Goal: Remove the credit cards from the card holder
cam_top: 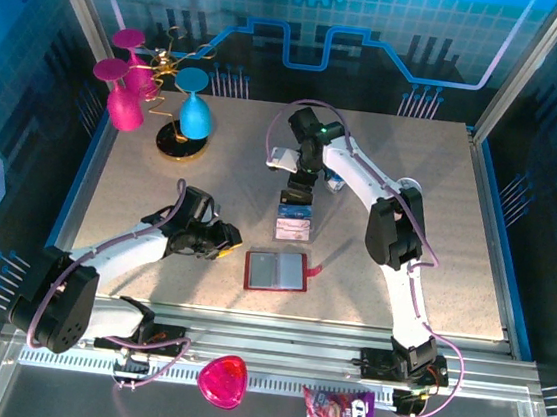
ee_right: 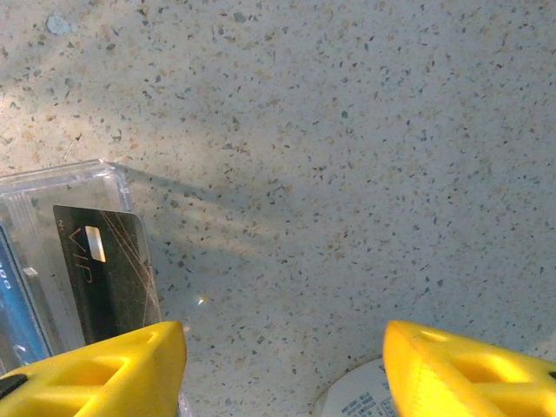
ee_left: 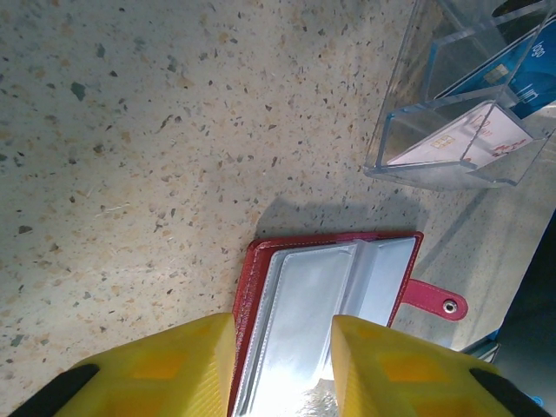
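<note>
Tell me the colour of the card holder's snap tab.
Pinkish-red snap tab, clearest in the left wrist view.

The card holder [ee_left: 326,287] lay open on the table [ee_left: 130,156] under the left gripper [ee_left: 283,347], reaching forward between its fingers [ee_left: 156,365], the snap tab [ee_left: 439,304] out to the right. Ahead and rightward — near the holder, not touching — stood the tiered stand [ee_left: 434,176], a first card [ee_left: 460,139] in its nearest tier, a second card [ee_left: 495,74] in the tier behind. For the right gripper [ee_right: 282,369] the stand sat to the left — a third card [ee_right: 109,269] in it, just ahead of the finger on that side.
</note>
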